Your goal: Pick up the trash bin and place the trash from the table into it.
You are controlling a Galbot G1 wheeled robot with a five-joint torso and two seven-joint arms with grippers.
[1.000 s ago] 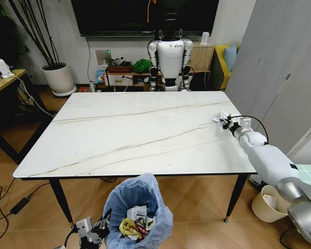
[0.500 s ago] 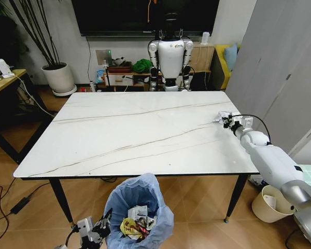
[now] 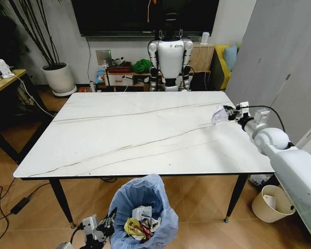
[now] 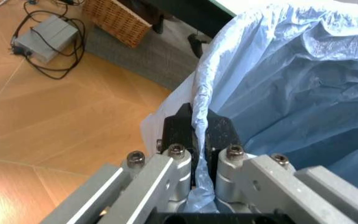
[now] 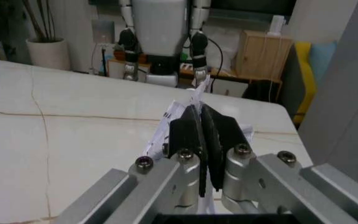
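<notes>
Right gripper point(image 3: 231, 112) pinching crumpled white paper scrap point(image 3: 219, 114) just above right edge of white marble-look table point(image 3: 140, 135), right of frame. Left gripper point(image 4: 195, 131) clamping rim of blue-bagged round trash bin point(image 3: 143, 207), bottom centre, holding litter.

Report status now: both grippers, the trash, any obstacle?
Right gripper shut on paper scrap, over table. Left gripper shut on trash bin liner. No obstacle seen.

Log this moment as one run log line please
left gripper: shut on trash bin bag rim, below table | right gripper: shut on white paper scrap, lifted off table
</notes>
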